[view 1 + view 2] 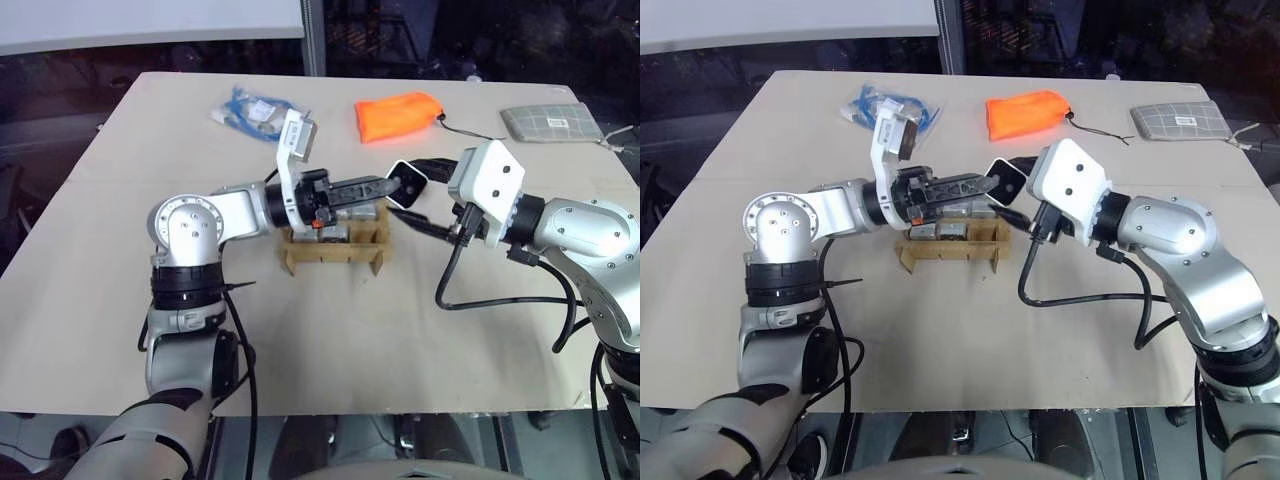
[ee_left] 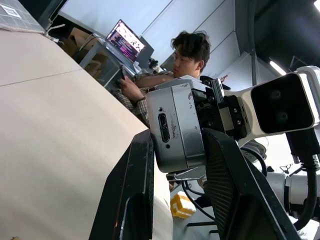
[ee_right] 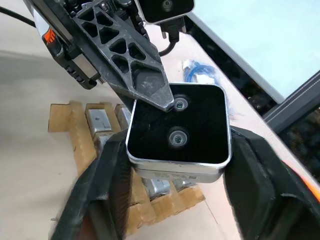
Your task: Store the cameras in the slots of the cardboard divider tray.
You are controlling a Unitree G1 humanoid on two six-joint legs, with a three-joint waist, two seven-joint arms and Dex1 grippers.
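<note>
**A:** Where is the camera right now?

**B:** A silver camera point(image 3: 177, 132) with a black lens face hangs in the air just above the cardboard tray point(image 1: 333, 250), between both claws. The left gripper point(image 2: 175, 165) is clamped tight across its lens face and back. The right gripper point(image 3: 175, 165) has its fingers point(image 3: 107, 175) on either side of the same camera, spread a little wider than the body, so I can't tell whether they still touch it.

**A:** And the tray itself?

**B:** It sits near the middle of the table point(image 1: 110, 240), well away from every edge. Several other cameras point(image 3: 100, 122) already stand in its slots; the left arm hides part of the grid, so I can't count the free ones.

**A:** How much room is there around it?

**B:** Bare tabletop lies in front of the tray, toward the robot, and to both sides. Toward the far edge lie a blue cable bundle in a bag point(image 1: 255, 108), an orange bag point(image 1: 398, 115) and a checked grey pouch point(image 1: 550, 122) near the far right corner, all well apart from the tray. The right arm's own black cable point(image 1: 500, 300) hangs to the tray's right.
</note>
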